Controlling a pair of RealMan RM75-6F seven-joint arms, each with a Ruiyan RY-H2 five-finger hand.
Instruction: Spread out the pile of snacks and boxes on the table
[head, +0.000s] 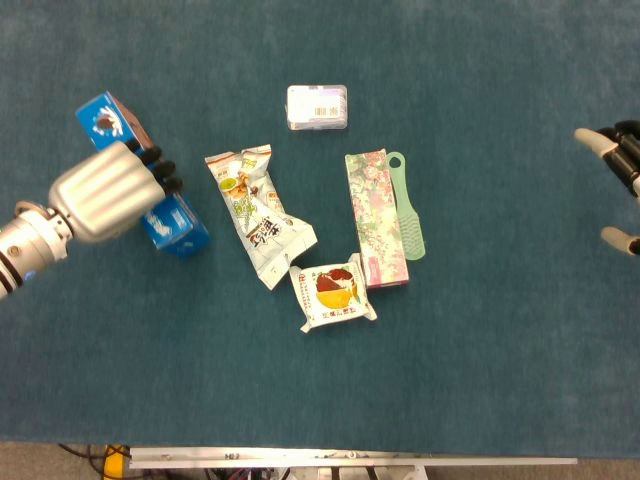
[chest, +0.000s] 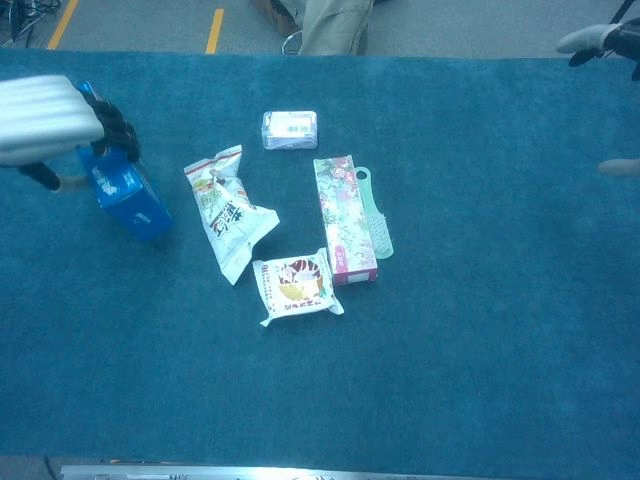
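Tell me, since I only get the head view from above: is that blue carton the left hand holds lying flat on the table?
Observer: No. The chest view shows the blue cardboard carton steeply tilted. Its middle is gripped by the left hand and its lower corner is down by the teal tablecloth. I cannot tell whether it touches.
Operator: Is there anything beyond the far edge of the table?
Observer: Yes. The chest view shows a grey floor with a yellow painted line, and what look like someone's khaki trouser legs.
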